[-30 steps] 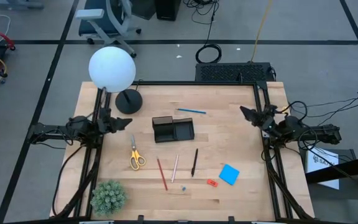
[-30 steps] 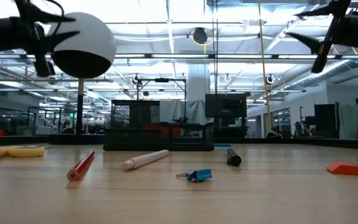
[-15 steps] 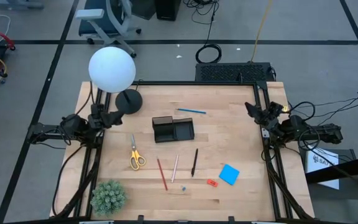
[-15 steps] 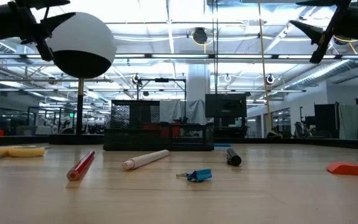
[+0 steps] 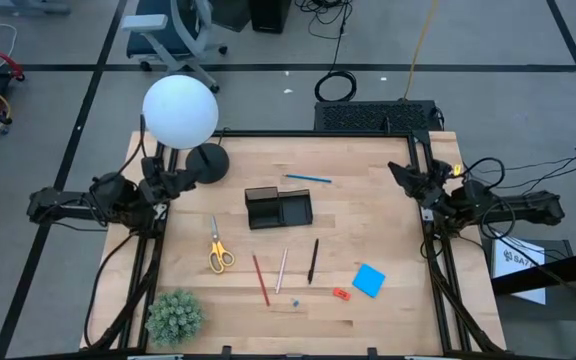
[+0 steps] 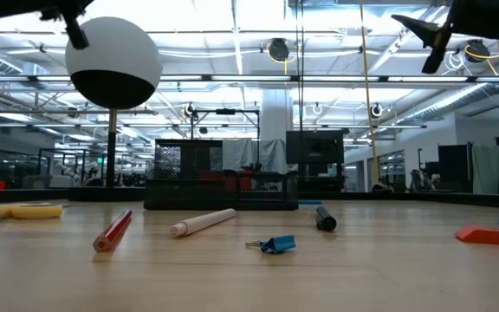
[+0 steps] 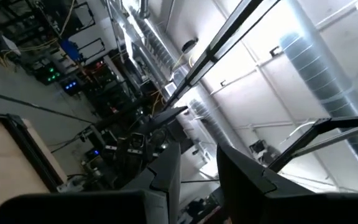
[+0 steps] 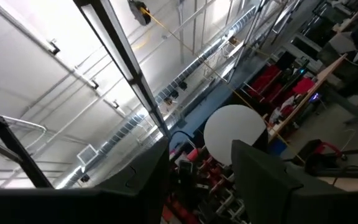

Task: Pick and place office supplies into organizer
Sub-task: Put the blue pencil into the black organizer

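The black organizer point(image 5: 278, 207) stands at the table's middle. Around it lie yellow-handled scissors point(image 5: 218, 248), a blue pen point(image 5: 308, 178), a red pencil point(image 5: 260, 279), a pale pencil point(image 5: 282, 270), a black pen point(image 5: 313, 260), a blue note pad point(image 5: 369, 280) and a red-orange piece point(image 5: 341, 294). My left gripper point(image 5: 165, 181) hangs high over the table's left edge beside the lamp base, open and empty point(image 7: 197, 174). My right gripper point(image 5: 404, 175) hangs high over the right edge, also open and empty point(image 8: 201, 180). Both point up and away from the table top.
A white globe lamp point(image 5: 180, 110) on a round black base point(image 5: 207, 162) stands at the far left, close to my left gripper. A green plant point(image 5: 175, 315) sits at the near left corner. A small blue clip point(image 6: 275, 244) lies near the pencils.
Both grippers have risen and tipped upward. My left gripper has also drawn back toward the table's far left, nearer the lamp. The finger gaps look unchanged, and nothing on the table has moved.
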Available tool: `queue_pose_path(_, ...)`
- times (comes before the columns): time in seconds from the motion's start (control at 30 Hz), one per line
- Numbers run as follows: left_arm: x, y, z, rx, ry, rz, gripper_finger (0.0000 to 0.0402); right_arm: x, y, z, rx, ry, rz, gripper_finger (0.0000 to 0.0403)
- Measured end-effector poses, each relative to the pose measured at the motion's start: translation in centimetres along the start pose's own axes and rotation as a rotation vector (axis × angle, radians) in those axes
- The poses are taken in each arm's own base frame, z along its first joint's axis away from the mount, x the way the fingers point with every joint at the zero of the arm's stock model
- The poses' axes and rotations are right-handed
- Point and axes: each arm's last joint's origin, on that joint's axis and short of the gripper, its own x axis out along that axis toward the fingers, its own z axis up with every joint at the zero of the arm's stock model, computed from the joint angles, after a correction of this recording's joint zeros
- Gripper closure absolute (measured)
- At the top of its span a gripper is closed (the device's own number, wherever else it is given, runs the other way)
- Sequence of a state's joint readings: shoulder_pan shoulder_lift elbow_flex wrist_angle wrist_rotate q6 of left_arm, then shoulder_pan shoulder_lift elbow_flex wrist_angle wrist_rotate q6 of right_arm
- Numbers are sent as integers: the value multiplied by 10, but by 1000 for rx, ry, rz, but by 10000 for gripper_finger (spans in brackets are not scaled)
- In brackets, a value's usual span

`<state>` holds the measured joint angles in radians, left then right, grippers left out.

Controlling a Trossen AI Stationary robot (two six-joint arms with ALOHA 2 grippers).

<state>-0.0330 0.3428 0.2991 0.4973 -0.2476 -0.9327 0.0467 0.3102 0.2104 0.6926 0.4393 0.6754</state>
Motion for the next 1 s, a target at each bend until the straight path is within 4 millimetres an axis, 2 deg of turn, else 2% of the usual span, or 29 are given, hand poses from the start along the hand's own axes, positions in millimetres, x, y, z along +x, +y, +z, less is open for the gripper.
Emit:
queue_pose_path(0.3,37,-40,15,161,32,-72,304,26,29,16,-120,4,29,234)
queue_pose_path(0.43,50,-54,22,222,43,-54,304,41,45,25,-175,27,14,234)
queue_pose_path(0.7,72,-67,25,252,154,65,304,74,76,38,-275,174,-83,234)
queue_pose_path(1.0,92,-84,31,338,202,100,304,105,96,45,-378,287,-174,234)
